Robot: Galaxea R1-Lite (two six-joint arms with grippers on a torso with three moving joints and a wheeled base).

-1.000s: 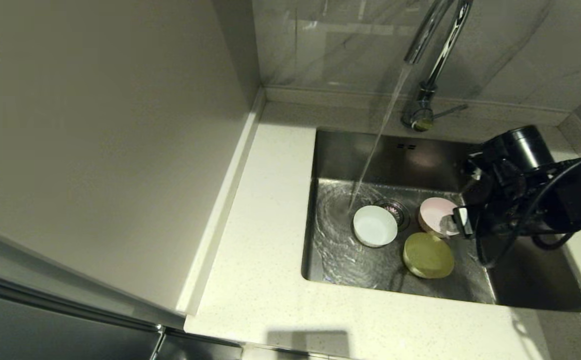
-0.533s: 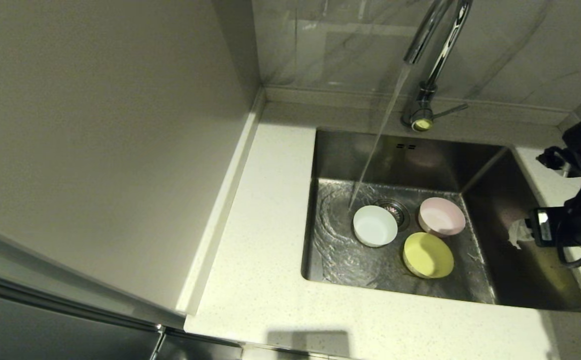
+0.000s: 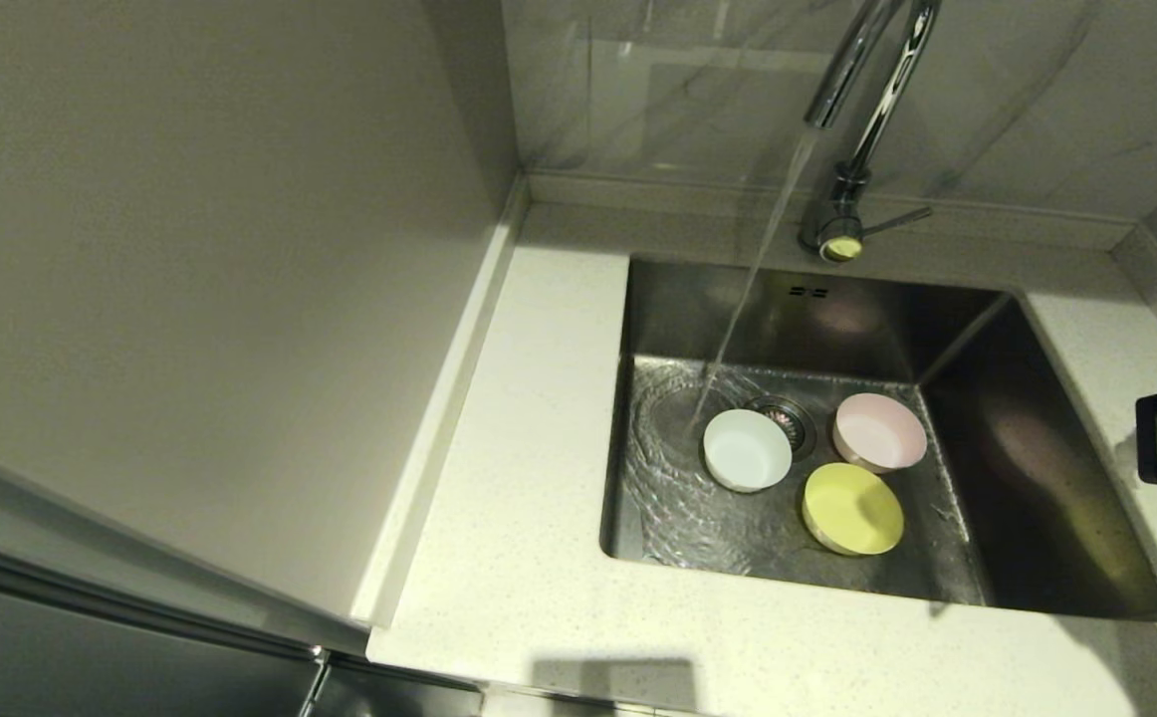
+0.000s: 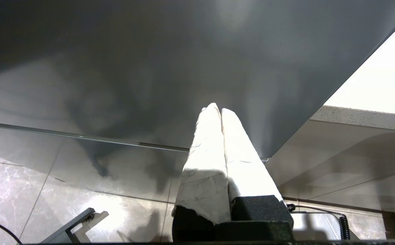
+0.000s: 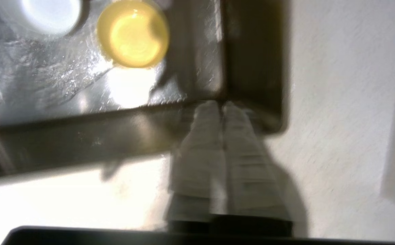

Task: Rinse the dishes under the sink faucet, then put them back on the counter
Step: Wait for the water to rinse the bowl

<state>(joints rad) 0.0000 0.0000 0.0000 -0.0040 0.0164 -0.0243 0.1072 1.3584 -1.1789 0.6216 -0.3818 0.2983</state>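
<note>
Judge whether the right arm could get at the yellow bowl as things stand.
Probably yes. The yellow bowl sits open in the sink, right up against the pink bowl, with nothing over it. The right gripper is shut, empty, above the counter at the sink's right edge; it must open first.

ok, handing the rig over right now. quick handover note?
Right tool: shut, empty, above the counter at the sink's right edge.
Left tool: shut, empty, parked away from the sink.
Faucet is running; the stream lands on the sink floor just left of the white bowl.
Pink bowl and yellow bowl also sit on the sink floor, outside the stream.
Done: none back on the counter.
Left: rinse and return all three.
</note>
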